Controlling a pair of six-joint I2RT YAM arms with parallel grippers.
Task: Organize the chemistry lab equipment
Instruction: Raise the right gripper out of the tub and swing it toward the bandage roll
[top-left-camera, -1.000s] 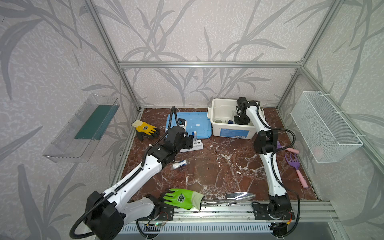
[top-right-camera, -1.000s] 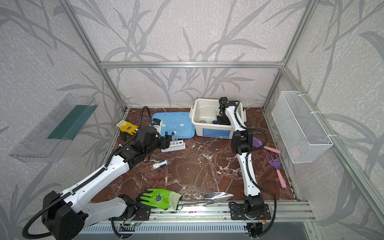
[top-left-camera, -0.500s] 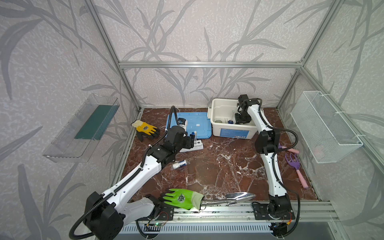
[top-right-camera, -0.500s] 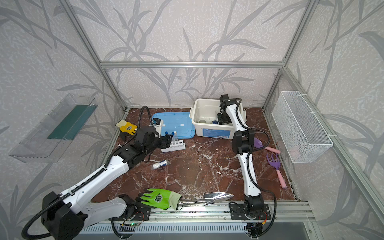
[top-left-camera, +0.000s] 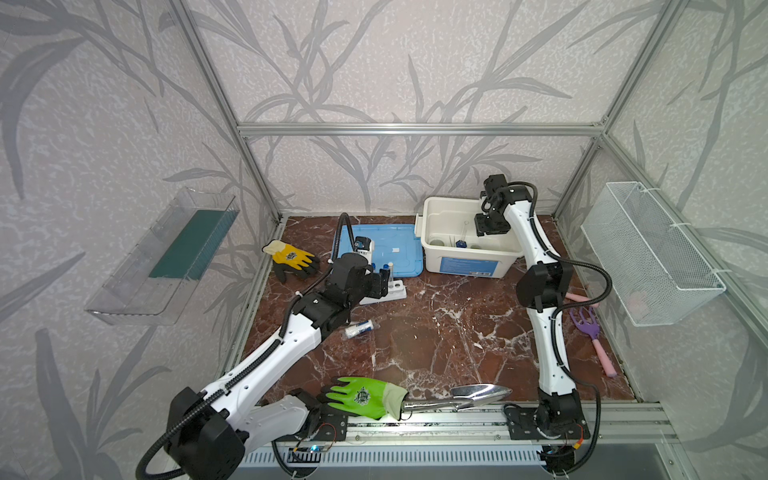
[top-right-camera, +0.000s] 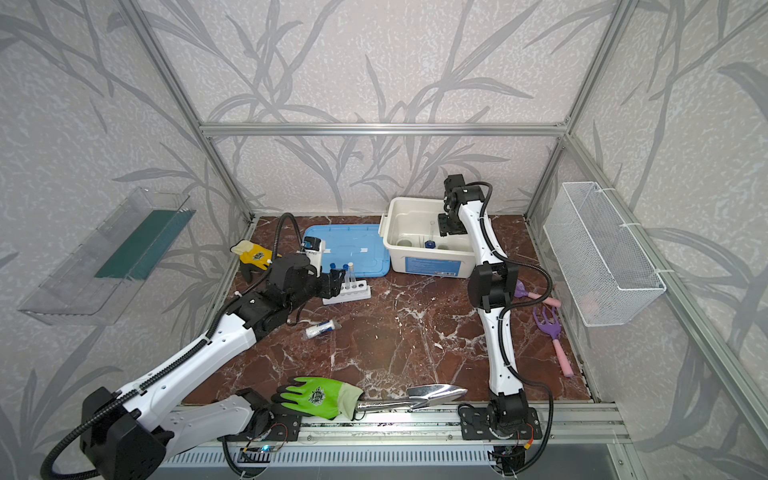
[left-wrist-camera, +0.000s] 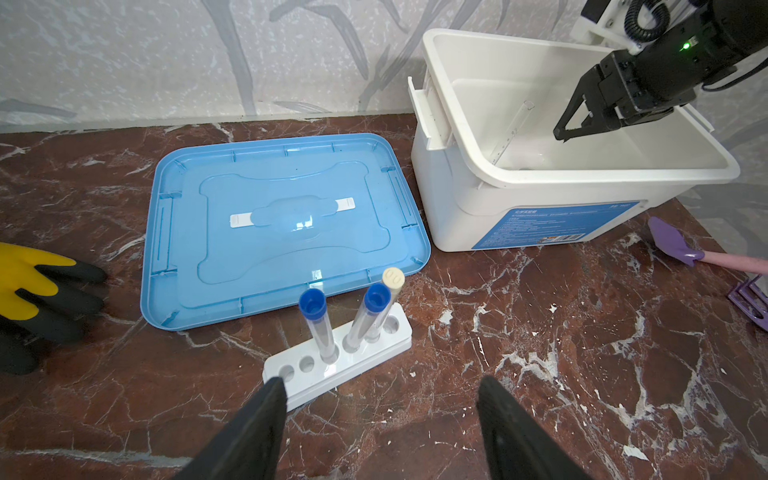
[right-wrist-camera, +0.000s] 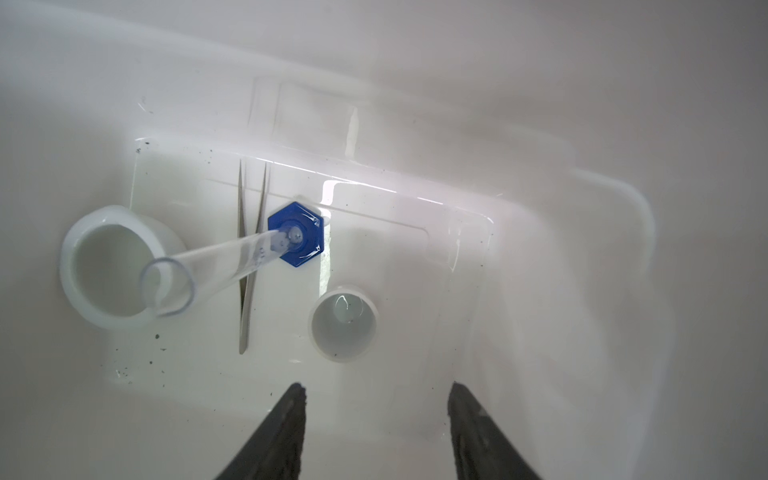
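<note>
The white six-hole rack (left-wrist-camera: 338, 357) stands on the marble floor and holds three capped test tubes, two blue (left-wrist-camera: 312, 301) and one white (left-wrist-camera: 392, 276). My left gripper (left-wrist-camera: 382, 381) is open and empty just short of the rack, one fingertip at its near end; in a top view the left gripper (top-left-camera: 380, 282) sits beside the rack (top-left-camera: 388, 293). My right gripper (right-wrist-camera: 376, 392) hangs open and empty inside the white bin (top-left-camera: 469, 266). Below it lie thin metal tweezers (right-wrist-camera: 249, 266), a clear tube on a blue base (right-wrist-camera: 295, 235), a white bowl (right-wrist-camera: 110, 268) and a small cup (right-wrist-camera: 343, 326). A small bottle (top-left-camera: 359, 329) lies on the floor.
The blue lid (top-left-camera: 386, 249) lies flat behind the rack. A yellow glove (top-left-camera: 291, 259) is at the left, a green glove (top-left-camera: 361, 397) and a metal trowel (top-left-camera: 478, 395) at the front edge, and a purple rake (top-left-camera: 590, 328) at the right under a wire basket (top-left-camera: 648, 257).
The right gripper's jaws have spread wider and it has lifted clearly inside the bin. The left arm has hardly moved.
</note>
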